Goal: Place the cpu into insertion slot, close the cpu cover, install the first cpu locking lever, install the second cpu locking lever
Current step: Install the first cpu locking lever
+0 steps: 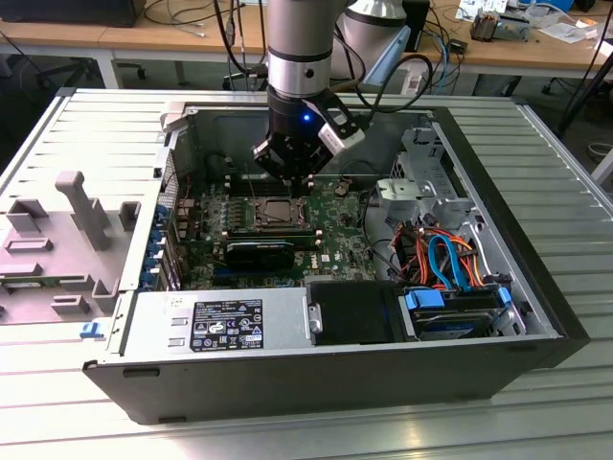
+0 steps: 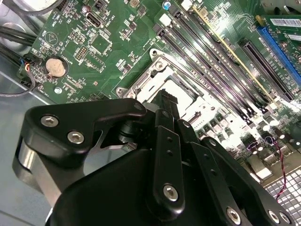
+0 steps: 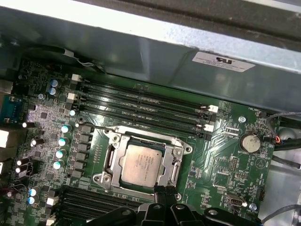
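Inside open computer case [image 1: 287, 383], claw [image 3: 162, 189] pinched narrow, hovering near chip [image 3: 143, 163], metal cover frame [image 3: 112, 157] flat around it.

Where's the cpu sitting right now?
In the first wrist view the cpu lies in the insertion slot on the green board, next to the long black memory slots, with the claw close by its edge.

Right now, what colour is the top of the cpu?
The cpu top is dull silver-grey; the first wrist view shows it best.
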`<state>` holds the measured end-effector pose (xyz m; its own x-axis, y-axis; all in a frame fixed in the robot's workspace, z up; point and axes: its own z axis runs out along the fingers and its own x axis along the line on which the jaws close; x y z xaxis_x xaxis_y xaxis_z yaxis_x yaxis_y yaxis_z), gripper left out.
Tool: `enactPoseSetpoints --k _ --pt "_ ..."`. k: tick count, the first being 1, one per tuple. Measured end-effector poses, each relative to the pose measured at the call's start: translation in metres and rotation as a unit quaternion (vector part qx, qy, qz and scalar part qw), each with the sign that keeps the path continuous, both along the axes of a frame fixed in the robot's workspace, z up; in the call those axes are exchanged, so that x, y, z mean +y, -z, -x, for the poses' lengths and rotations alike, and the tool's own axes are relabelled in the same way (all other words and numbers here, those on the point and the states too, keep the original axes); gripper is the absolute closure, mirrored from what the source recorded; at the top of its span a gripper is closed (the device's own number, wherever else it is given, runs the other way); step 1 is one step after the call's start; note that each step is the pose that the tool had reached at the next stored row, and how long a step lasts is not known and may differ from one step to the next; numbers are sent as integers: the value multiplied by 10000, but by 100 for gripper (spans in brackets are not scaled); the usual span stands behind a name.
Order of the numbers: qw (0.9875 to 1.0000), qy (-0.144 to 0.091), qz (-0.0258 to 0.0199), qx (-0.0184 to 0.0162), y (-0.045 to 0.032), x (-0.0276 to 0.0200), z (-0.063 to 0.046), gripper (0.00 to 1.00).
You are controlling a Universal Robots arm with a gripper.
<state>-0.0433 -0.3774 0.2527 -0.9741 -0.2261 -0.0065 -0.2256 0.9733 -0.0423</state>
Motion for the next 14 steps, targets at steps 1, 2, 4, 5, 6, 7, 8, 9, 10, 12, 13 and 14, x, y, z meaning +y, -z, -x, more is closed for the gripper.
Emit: enactPoseSetpoints --k 1,2,4,5,6,7,8,9,10,12,13,14 --pt "10000 -13 0 0 0 0 0 89" --pt "10000 -24 0 0 0 0 0 89" --pt "10000 -50 0 0 0 0 0 89" --pt "10000 -60 0 0 0 0 0 89" --pt "10000 -70 0 0 0 0 0 89" --pt "10000 -86 0 0 0 0 0 89" --pt "9999 -101 0 0 0 0 0 89" --pt "9999 -125 0 0 0 0 0 89" --pt "9999 -141 0 0 0 0 0 89" --pt "9999 -164 0 0 0 0 0 89" --pt "9998 -176 0 0 0 0 0 89" --pt "9998 -190 -1 0 0 0 0 89"
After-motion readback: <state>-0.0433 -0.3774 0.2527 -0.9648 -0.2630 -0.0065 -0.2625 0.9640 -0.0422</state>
